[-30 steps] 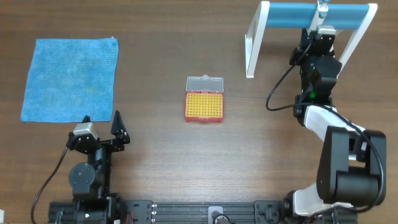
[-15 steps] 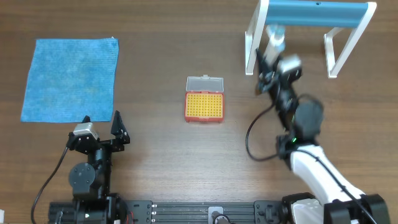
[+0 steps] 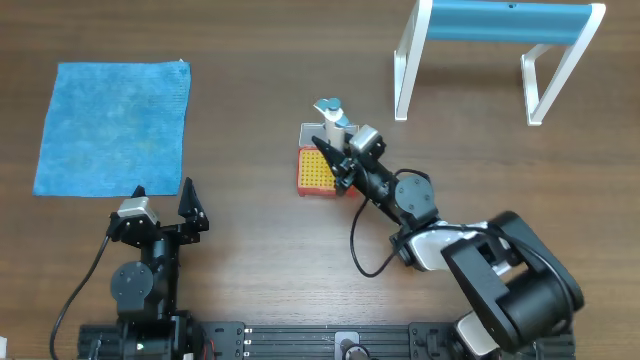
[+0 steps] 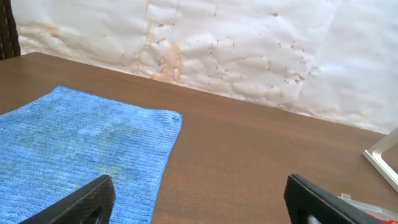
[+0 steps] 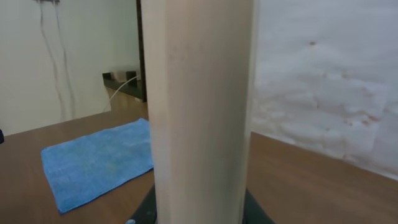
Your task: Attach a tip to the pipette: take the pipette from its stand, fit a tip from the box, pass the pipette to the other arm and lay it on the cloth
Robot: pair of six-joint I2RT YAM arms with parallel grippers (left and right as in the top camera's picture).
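The white pipette [image 3: 330, 112] with its pale blue top stands upright in my right gripper [image 3: 338, 150], which is shut on its body above the orange tip box [image 3: 312, 172] at the table's middle. In the right wrist view the pipette's cream barrel [image 5: 202, 112] rises between the dark fingers [image 5: 152, 208]. The blue cloth [image 3: 112, 128] lies flat at the far left and also shows as the cloth [image 4: 81, 149] and the cloth [image 5: 96, 165]. My left gripper [image 3: 160, 205] rests open and holds nothing, just in front of the cloth's near right corner.
The white stand with its blue top bar [image 3: 500, 20] is at the back right, with no pipette on it; one of its feet [image 4: 382, 158] shows in the left wrist view. Bare brown wood lies between cloth and tip box.
My right arm has lifted the pipette off the stand and swung it left and toward the front, from the back right to above the tip box. The left arm has not moved.
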